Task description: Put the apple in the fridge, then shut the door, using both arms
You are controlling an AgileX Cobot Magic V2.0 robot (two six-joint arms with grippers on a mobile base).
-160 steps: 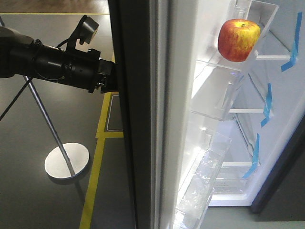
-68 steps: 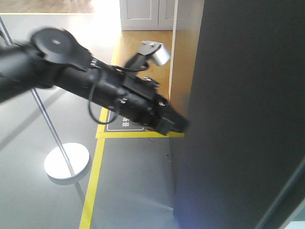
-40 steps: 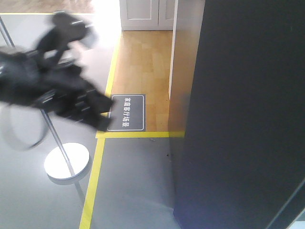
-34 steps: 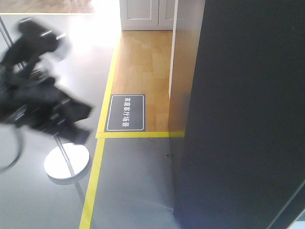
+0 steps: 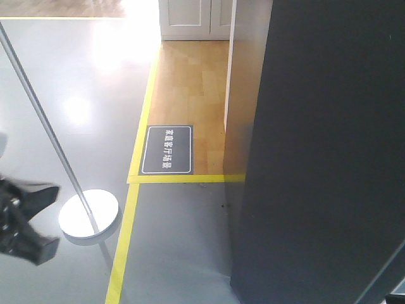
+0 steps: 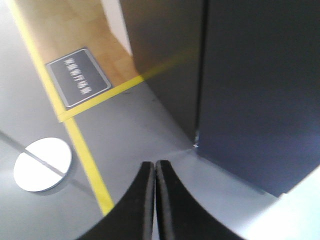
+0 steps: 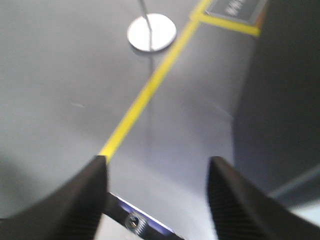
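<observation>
The fridge stands at the right with its dark grey door (image 5: 329, 152) shut, so the apple is hidden. In the front view my left arm (image 5: 22, 221) is a blurred black shape at the bottom left, well clear of the fridge. The left wrist view shows my left gripper (image 6: 154, 166) shut and empty, pointing at the floor in front of the fridge's lower corner (image 6: 250, 90). My right gripper (image 7: 157, 167) is open with nothing between its fingers (image 7: 95, 197), and it hangs above the floor left of the fridge (image 7: 280, 100).
A thin metal pole on a round white base (image 5: 88, 215) stands at the left. A yellow floor line (image 5: 123, 240) and a dark floor sign (image 5: 166, 149) lie between it and the fridge. White room doors (image 5: 193, 19) are at the back.
The door, open earlier with the apple in its upper bin, is now shut. My left arm has swung from the door's edge down to the lower left.
</observation>
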